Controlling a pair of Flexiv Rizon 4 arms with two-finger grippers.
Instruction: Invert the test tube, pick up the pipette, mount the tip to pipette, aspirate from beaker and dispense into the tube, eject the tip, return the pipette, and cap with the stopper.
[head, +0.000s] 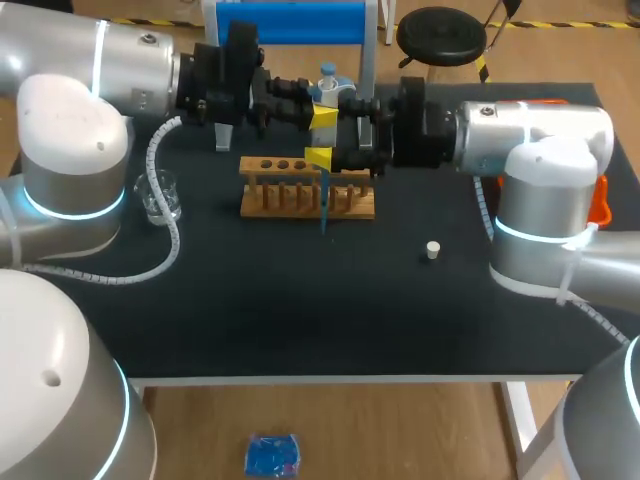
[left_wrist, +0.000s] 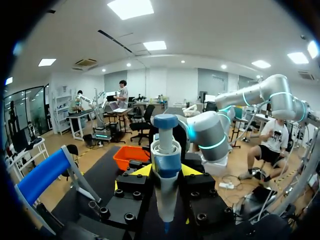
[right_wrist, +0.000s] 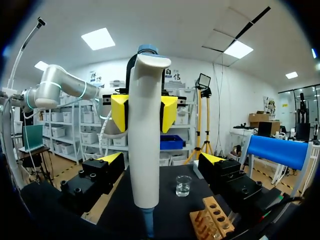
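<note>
Pipette (right_wrist: 147, 130) held upright at upper centre of the head view, with both of my grippers on or around it.

My worry is a dropped handover. If my left gripper (left_wrist: 166, 171) lets go before my right gripper (right_wrist: 161, 159) closes, the pipette falls onto the black table top and its blue tip (head: 325, 215) bends. The left jaws are clamped on the pipette's upper body. The right jaws stand wide apart either side of it, not touching.

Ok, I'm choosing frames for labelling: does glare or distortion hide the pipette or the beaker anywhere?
Head view: even light, little glare, beaker faint beside the left arm. Left wrist view: ceiling lights blown out, edges bowed, pipette plain, no beaker. Right wrist view: glare overhead only; both clear.
</note>
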